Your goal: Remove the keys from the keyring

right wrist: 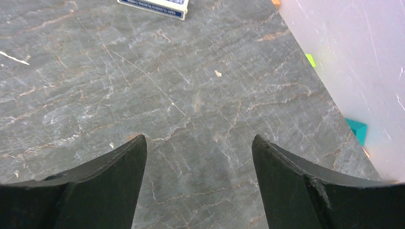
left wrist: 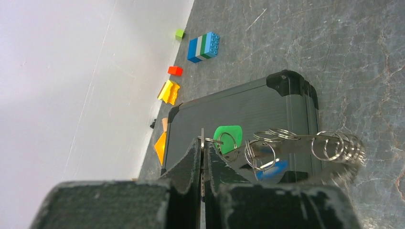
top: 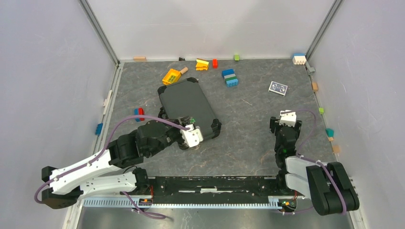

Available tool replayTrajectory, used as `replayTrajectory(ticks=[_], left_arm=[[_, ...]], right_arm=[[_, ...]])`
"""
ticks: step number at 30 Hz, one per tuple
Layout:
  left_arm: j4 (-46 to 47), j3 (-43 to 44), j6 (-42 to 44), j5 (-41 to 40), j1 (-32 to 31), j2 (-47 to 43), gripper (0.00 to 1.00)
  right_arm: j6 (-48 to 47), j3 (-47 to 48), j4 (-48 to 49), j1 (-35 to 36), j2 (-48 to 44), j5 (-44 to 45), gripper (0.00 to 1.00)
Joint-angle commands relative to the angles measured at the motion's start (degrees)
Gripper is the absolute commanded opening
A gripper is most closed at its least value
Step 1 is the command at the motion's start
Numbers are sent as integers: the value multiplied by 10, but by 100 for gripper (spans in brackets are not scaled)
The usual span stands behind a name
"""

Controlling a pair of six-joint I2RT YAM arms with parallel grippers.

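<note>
I see a dark hard case (top: 188,107) lying flat centre-left on the grey table (top: 248,138). Near the top edge: yellow toy (top: 170,76), yellow brick (top: 202,64), red brick (top: 215,63), green cube (top: 236,57). Blue-green-white brick stack (top: 230,78) upper centre. Card box (top: 278,88) upper right. Red-blue brick (top: 139,113) just left of the case.

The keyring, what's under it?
The black case is under the keyring, which the left gripper pinches. Its small rings and green tag hide the bit of case right below them.
</note>
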Motion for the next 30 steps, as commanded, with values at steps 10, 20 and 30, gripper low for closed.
replayTrajectory(ticks=[10, 20, 30], left_arm=[[38, 0, 8, 22, 0, -16, 2], [40, -1, 4, 21, 0, -23, 2], [48, -3, 1, 28, -1, -21, 2]], right_arm=[[-109, -115, 427, 3, 158, -120, 98], [-103, -74, 365, 2, 167, -107, 98], [-103, -73, 363, 2, 167, -106, 98]])
